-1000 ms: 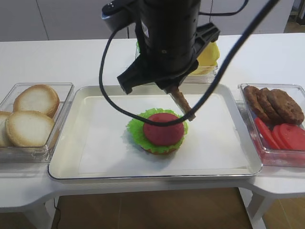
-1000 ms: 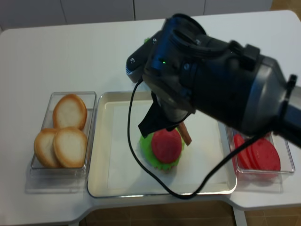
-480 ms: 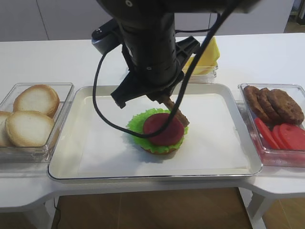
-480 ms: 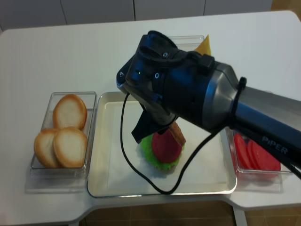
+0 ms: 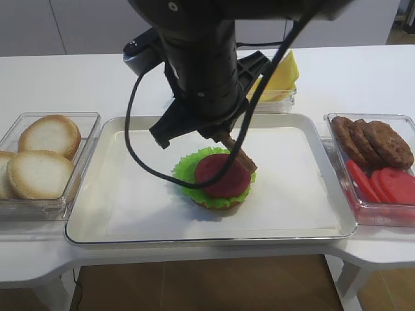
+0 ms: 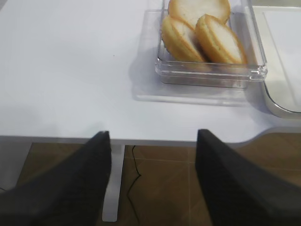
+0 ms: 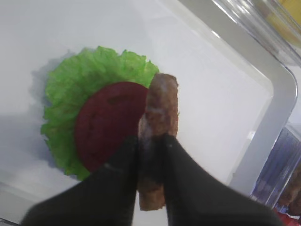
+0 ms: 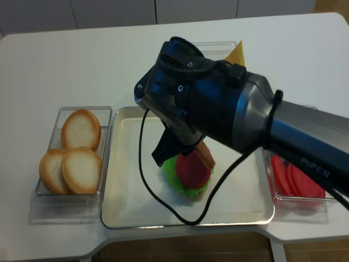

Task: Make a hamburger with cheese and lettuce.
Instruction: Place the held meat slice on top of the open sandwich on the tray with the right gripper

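right gripper [image 7: 149,141] | moves left and lower | held patty [image 7: 159,117] now tilts against hamburger [image 5: 217,178]

The right arm [image 8: 229,117] hangs over the tray [image 8: 131,202], a brown patty [image 8: 205,155] tilted against the hamburger [image 8: 190,172] near the tray's middle

A small round hamburger [image 5: 217,180], red slice over frilly green lettuce, is sitting mid-tray; yellow cheese slices [image 5: 282,76] are lying at one o'clock.
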Motion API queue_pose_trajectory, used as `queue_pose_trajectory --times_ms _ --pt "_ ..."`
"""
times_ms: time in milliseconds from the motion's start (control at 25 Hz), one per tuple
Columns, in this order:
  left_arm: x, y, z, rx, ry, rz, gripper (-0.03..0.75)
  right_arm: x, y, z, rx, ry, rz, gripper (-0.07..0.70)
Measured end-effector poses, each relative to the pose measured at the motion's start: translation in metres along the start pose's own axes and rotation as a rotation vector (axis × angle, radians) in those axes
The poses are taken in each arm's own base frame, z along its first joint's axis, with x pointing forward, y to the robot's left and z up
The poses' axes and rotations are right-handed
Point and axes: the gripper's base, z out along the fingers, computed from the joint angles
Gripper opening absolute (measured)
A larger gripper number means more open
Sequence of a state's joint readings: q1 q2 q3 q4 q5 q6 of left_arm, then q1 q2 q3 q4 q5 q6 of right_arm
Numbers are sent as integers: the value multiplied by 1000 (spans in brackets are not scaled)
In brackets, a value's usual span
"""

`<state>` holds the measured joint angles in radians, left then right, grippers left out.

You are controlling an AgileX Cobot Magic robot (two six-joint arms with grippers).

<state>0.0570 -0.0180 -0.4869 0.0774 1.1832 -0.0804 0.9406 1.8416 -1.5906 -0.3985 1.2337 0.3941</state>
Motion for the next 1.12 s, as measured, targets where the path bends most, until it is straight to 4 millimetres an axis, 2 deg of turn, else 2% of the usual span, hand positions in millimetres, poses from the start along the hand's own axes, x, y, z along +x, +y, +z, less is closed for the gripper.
queue_pose_trajectory --times_ms 240,720,1000,1120 --pt "0 0 0 0 0 0 427 1 3 0 -34 12 13 148" --pt "0 0 0 0 0 0 427 1 8 -1 -91 11 35 162" --pt "0 0 0 0 0 0 427 1 11 -1 -118 10 44 279" --pt "0 0 0 0 0 0 427 1 11 -1 -118 10 44 294"
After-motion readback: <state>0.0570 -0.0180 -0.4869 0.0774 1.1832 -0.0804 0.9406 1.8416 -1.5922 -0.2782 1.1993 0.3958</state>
